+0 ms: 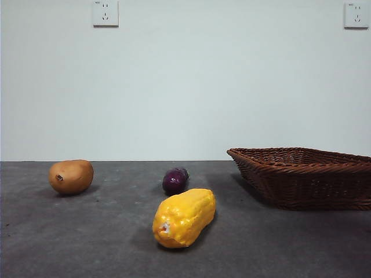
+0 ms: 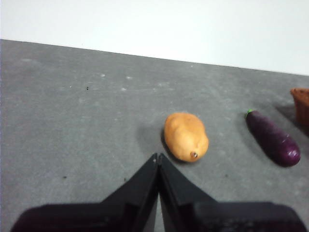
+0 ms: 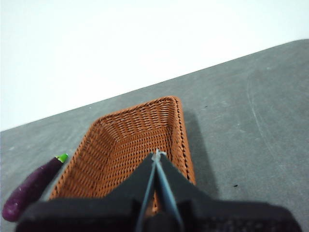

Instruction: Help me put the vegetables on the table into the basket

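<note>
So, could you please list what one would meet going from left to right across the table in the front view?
potato → corn cob → basket; the eggplant overlaps the corn cob's span, so it is left out.

Potato (image 1: 71, 176) brown; eggplant (image 1: 175, 180) dark purple, green stem; corn (image 1: 184, 218) bumpy yellow; basket (image 1: 301, 176) reddish-brown weave; table (image 1: 87, 237) mottled grey.

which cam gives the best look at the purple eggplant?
Left wrist view: the small dark purple eggplant shows whole, lengthwise, green stem included. Front view shows it end-on, partly behind the bumpy yellow corn cob. Right wrist view catches it whole too, near the frame edge.
</note>
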